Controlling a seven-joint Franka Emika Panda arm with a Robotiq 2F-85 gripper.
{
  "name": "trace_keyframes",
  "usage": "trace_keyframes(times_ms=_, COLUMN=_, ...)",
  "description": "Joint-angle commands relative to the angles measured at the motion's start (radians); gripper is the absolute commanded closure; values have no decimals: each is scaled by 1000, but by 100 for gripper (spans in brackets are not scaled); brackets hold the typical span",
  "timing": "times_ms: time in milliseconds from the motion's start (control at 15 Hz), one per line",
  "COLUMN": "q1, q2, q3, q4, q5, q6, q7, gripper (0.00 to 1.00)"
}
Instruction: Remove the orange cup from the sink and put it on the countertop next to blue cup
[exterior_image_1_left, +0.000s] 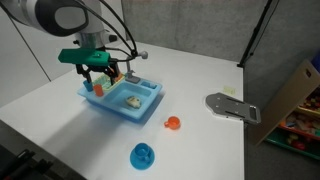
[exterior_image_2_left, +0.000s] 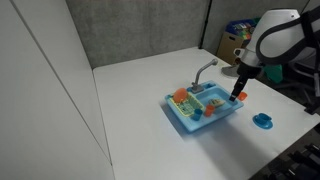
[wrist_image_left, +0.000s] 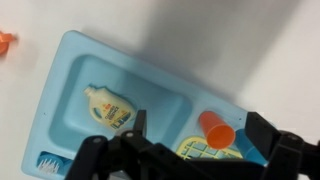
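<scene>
In the wrist view the smooth light-blue plastic sink (wrist_image_left: 75, 55) fills the middle of the frame, a round-cornered tray with a sunken basin. The orange cup (wrist_image_left: 215, 130), a glossy little tapered cylinder, sits at lower right, just right of the basin beside a yellow gridded piece (wrist_image_left: 197, 153) (upright or tipped, I cannot tell). The dark, angular gripper (wrist_image_left: 198, 125) hangs over it, fingers (wrist_image_left: 140, 122) spread wide apart and holding nothing. A pale yellow bottle-shaped toy (wrist_image_left: 110, 108) lies flat in the basin.

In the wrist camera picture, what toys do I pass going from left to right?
orange-red piece → yellow bottle → orange cup
</scene>
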Motion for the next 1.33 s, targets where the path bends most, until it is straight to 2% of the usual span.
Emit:
trace_keyframes(times_ms=0, q1=15, q2=-63, q3=-14, q4=-40, q5=-4, q6=-7, q7=64, gripper=0)
trace_keyframes(times_ms=200, q1=22, q2=-116, q3=-21, q4=-74, q5=5, q6=-14, q7=133, gripper=0)
trace_keyframes(times_ms=467, q1=33, q2=-202, q3=-44, q4=-116, q5=-19, q6=-83, q7=245, gripper=0)
trace_keyframes(times_ms=867, q1=32, q2=-346, q3=-87, q4=-143, q5=-7, q6=-295, q7=331, gripper=0)
trace_keyframes(times_ms=1267, q1=20, q2=-482, q3=-131, q4=-157, q5=-19, q6=-412, q7=399, gripper=0)
